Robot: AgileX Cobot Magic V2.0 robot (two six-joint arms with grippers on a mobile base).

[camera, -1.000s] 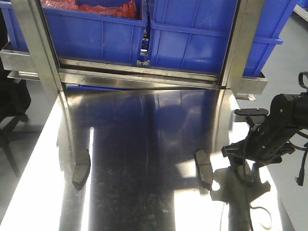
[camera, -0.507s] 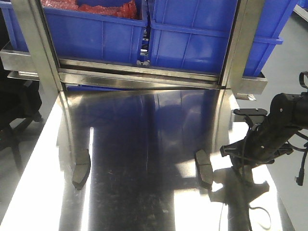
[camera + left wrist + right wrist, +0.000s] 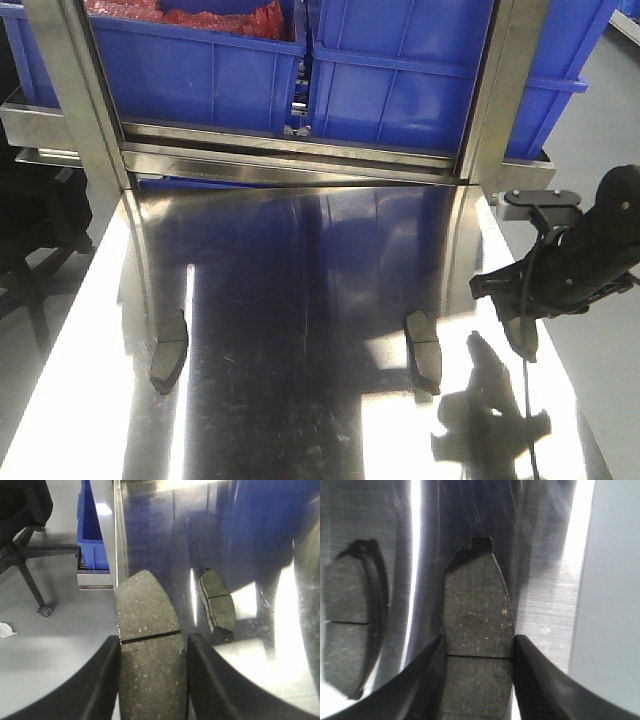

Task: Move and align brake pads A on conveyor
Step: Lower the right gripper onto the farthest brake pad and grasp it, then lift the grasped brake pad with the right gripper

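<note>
I am working in a factory or workshop. At 12 o'clock, big blue plastic bins (image 3: 420, 90) sit on a steel rack (image 3: 70, 100). Dark brake pads (image 3: 424, 350) lie on the shiny steel bench (image 3: 300, 260), and the floor (image 3: 50, 650) is plain grey.

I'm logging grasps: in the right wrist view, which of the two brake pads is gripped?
The centre pad, clamped between the fingers of the right gripper; the other pad lies free on the steel table to its left.
</note>
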